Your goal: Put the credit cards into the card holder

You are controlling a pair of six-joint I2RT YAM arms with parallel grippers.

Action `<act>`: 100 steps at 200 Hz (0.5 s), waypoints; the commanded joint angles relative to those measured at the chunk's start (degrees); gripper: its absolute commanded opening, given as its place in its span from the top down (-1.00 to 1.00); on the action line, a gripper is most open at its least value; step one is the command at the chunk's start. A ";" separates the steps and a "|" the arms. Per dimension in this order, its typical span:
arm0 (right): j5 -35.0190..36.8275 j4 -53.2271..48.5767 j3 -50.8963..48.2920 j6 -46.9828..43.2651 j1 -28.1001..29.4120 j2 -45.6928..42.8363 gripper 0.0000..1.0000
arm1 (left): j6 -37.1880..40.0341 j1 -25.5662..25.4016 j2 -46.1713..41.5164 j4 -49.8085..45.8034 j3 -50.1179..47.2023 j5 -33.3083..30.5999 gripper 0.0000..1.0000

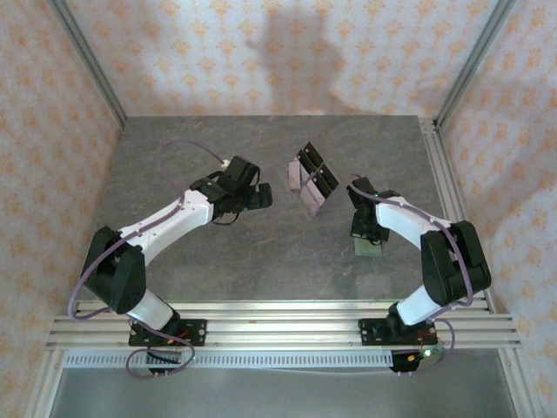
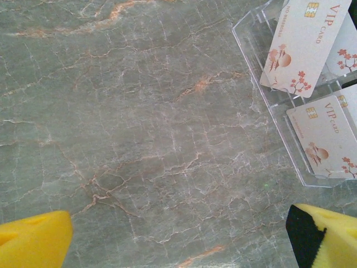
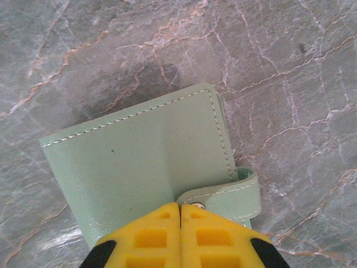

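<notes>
1. At the far edge of the card holder (image 3: 139, 162), the right gripper (image 3: 179, 226) has its yellow fingers (image 3: 150, 237) pressed together just beside the clasp tab (image 3: 234, 195). It cannot be told whether a fold of the cover is caught between them.
2. The card holder lies flat and closed on the table (image 2: 139, 139), with the tab wrapped over its edge. In the right wrist view its long axis runs up and down the frame, leaning left at the top, and the tab end points right.
3. Judged step in hand: securing the card holder for opening. No card is in it yet.
4. Left of the card holder and farther out, the left gripper (image 2: 178, 243) hovers over bare table with its fingers spread wide, holding nothing.
5. Beyond the card holder and well apart from it, the credit cards (image 2: 304, 44) rest in a clear tray (image 2: 262, 95).
6. The next move probably calls for freeing the tab and folding the cover back to expose a pocket.
</notes>
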 commanded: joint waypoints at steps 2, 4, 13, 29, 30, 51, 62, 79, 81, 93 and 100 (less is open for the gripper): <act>-3.61 -1.41 -0.75 -0.22 -0.27 -3.44 1.00 | -0.97 -0.22 -2.39 -0.17 -0.36 0.44 -1.00; -4.05 -1.39 -0.82 -0.12 -0.27 -3.69 1.00 | -0.96 -0.22 -2.39 -0.12 -0.43 0.45 -1.00; -6.65 -0.76 -1.16 0.63 -0.27 -4.76 1.00 | -0.96 -0.23 -2.92 -0.32 -0.73 0.54 -1.00; -10.29 1.32 -2.16 2.94 0.72 -6.84 1.00 | -1.05 -0.24 -3.71 -0.52 -1.33 0.45 -1.00; -10.41 1.46 -2.20 3.15 0.93 -6.99 1.00 | -1.05 -0.26 -3.73 -0.53 -1.37 0.45 -1.00; -12.67 4.44 -2.86 7.73 5.00 -7.93 1.00 | -1.21 -0.20 -4.96 -0.76 -2.50 0.21 -1.00; -13.34 6.85 -3.02 11.01 7.89 -7.51 1.00 | -1.27 -0.26 -5.46 -0.82 -3.20 0.19 -1.00; -14.72 12.06 -3.00 16.24 12.62 -5.82 1.00 | -1.55 -0.20 -5.98 -0.77 -4.42 0.11 -1.00; -14.73 12.52 -2.83 16.83 13.17 -5.47 1.00 | -1.53 -0.24 -6.05 -0.80 -4.63 0.10 -1.00; -14.81 15.64 -1.66 19.84 16.48 -3.27 1.00 | -1.67 -0.21 -6.37 -0.74 -5.63 0.02 -1.00; -14.61 17.24 -0.72 21.53 18.37 -1.56 1.00 | -1.80 -0.15 -6.54 -0.63 -6.33 0.02 -1.00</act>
